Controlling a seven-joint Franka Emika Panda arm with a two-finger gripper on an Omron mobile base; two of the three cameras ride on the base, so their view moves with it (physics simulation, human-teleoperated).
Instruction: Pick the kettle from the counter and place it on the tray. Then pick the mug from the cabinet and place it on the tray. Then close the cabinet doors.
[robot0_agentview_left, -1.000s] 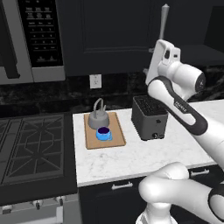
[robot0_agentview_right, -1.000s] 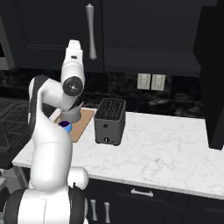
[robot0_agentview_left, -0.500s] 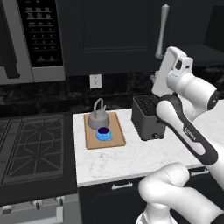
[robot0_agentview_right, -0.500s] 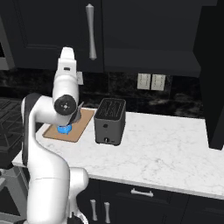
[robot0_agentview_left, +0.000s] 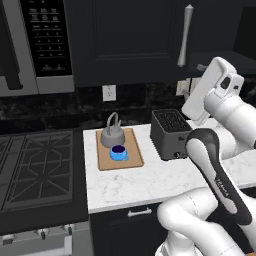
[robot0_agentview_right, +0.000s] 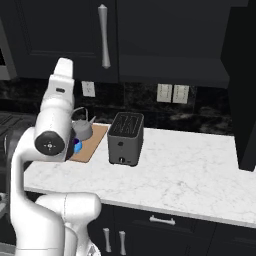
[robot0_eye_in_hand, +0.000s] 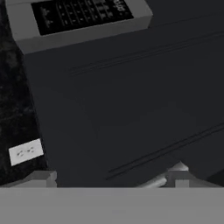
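The kettle (robot0_agentview_left: 112, 136) and mug (robot0_agentview_left: 118, 152) sit on the tray (robot0_agentview_left: 118, 149) on the tabletop (robot0_agentview_left: 145, 180). The fingers (robot0_eye_in_hand: 41, 178) are spread wide, empty, facing the cabinet doors (robot0_eye_in_hand: 131, 87).

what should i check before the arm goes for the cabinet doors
1. kettle on the tray: ok
2. mug on the tray, in front of the kettle: ok
3. left cabinet door shut: ok
4. right door shut: not ok, it stands open edge-on
5. claw empty: ok, jaws open, nothing between them in the hand view
6. toaster clear of the arm's path: cannot tell
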